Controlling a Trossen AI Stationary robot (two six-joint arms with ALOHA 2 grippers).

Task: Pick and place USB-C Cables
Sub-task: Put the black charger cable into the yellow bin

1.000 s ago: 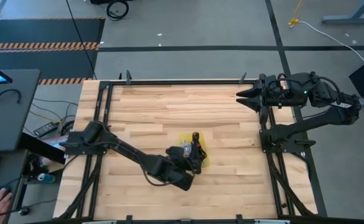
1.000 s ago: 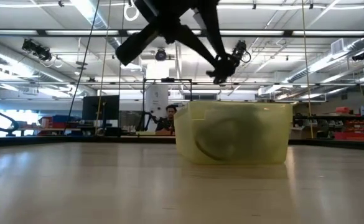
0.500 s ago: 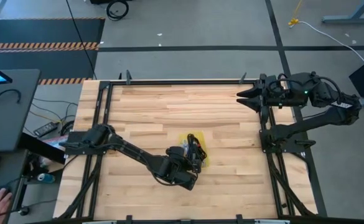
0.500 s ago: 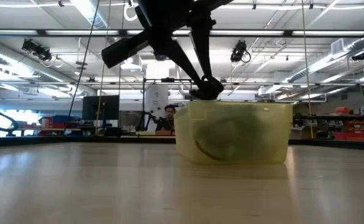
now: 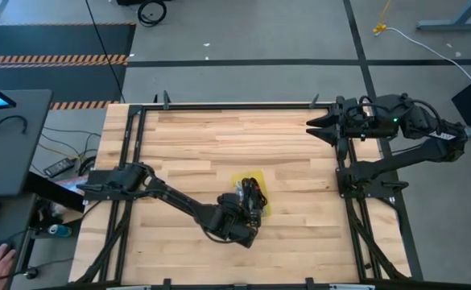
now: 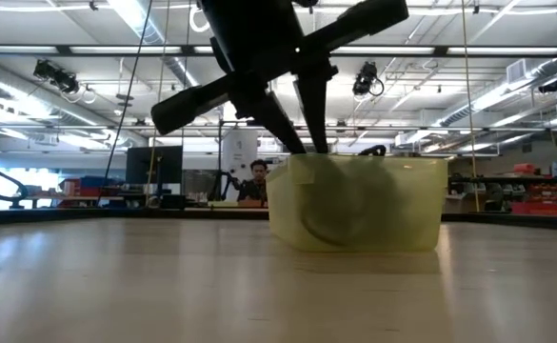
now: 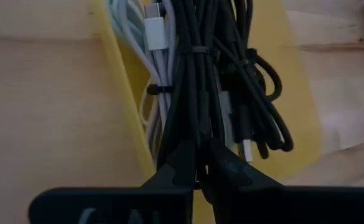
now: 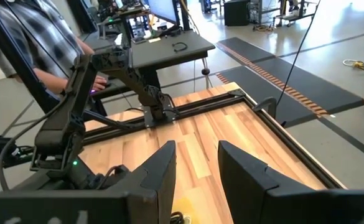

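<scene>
USB-C cables point(image 7: 169, 68), short bundled black and pale grey ones, lie in my translucent yellow plastic bin point(image 5: 265, 203) mid-table. My left gripper point(image 7: 201, 163) is down inside it, pinched tight on a black bundle point(image 7: 197, 87). My right gripper point(image 5: 312, 127) waits half-open, empty, at the table's far right edge.

In the high view, the left gripper point(image 5: 249, 211) covers part of the yellow bin point(image 5: 264, 203). The bin's cloudy wall point(image 6: 354, 205) blurs the USB-C cables point(image 7: 197, 81) inside (no count possible).
</scene>
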